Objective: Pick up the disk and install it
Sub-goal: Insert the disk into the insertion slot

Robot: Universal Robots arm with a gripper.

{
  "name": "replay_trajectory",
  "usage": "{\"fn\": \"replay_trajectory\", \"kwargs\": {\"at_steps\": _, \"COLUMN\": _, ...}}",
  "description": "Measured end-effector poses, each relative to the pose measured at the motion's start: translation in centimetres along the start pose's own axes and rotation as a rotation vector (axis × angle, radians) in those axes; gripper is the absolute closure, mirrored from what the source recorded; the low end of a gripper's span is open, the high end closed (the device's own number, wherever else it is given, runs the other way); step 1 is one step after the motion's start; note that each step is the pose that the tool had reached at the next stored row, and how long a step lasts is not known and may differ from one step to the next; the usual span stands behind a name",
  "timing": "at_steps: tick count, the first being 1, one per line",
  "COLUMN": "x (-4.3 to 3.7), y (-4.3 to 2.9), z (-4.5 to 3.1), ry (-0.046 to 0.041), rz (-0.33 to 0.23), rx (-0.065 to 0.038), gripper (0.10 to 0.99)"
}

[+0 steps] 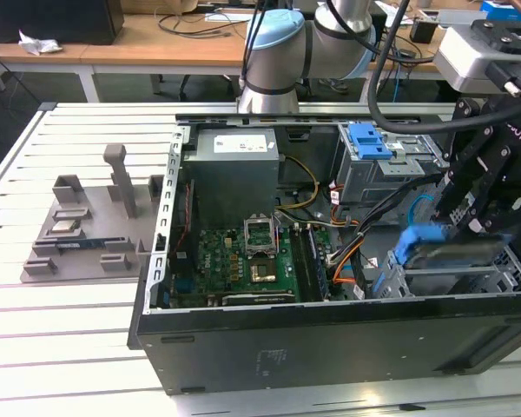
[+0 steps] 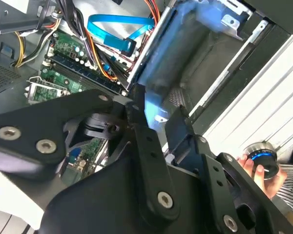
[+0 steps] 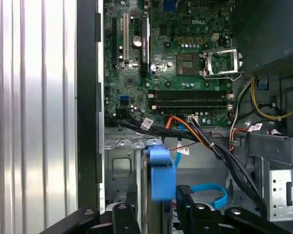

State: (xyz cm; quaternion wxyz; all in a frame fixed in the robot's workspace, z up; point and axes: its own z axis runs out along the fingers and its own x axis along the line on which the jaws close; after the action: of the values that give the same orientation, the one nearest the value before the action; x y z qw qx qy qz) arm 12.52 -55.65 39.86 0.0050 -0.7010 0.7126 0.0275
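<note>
Pickup was complete: I had the gripper fingers opening to let go of the disk, edge-up at the case's drive bay. I judged seating not yet finished.

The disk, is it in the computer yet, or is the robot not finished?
Picked up: the hand is letting go of the disk with its blue frame. Now: it is at the metal bay inside the case, seen edge-on in the first wrist view. Left: it isn't seated in the bay.
</note>
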Motion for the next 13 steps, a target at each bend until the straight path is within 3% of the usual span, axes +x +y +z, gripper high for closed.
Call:
{"fn": "replay_trajectory", "kwargs": {"at_steps": 10, "x": 0.00, "y": 0.00, "z": 0.01, "ry": 0.0001, "rz": 0.000, "rx": 0.000, "gripper": 0.659}}
{"fn": "replay_trajectory", "kwargs": {"at_steps": 13, "x": 0.00, "y": 0.00, "z": 0.01, "ry": 0.0001, "rz": 0.000, "rx": 0.000, "gripper": 0.843}}
